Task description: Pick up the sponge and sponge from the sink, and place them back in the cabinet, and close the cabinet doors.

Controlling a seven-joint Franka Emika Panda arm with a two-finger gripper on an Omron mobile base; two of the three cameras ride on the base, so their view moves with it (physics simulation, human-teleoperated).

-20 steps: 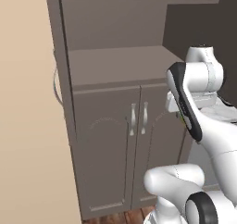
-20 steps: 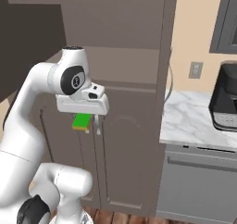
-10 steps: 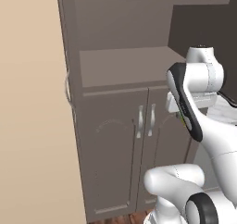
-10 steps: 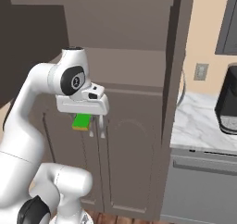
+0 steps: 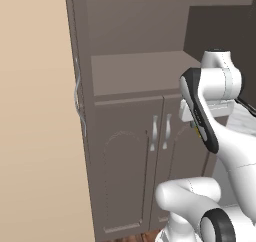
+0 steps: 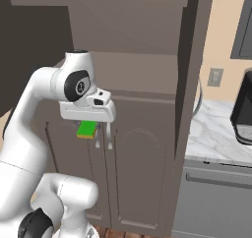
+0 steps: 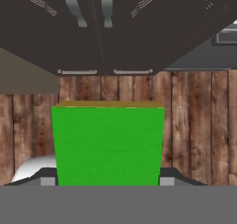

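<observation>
A green sponge (image 7: 107,144) is clamped between the jaws of the gripper (image 6: 86,130) — held in front of the cabinet (image 6: 147,84), level with its lower arched doors (image 5: 130,176), above the wooden floor (image 7: 194,126).

Green sponge (image 7: 107,146) before closed cabinet (image 6: 147,84)
</observation>
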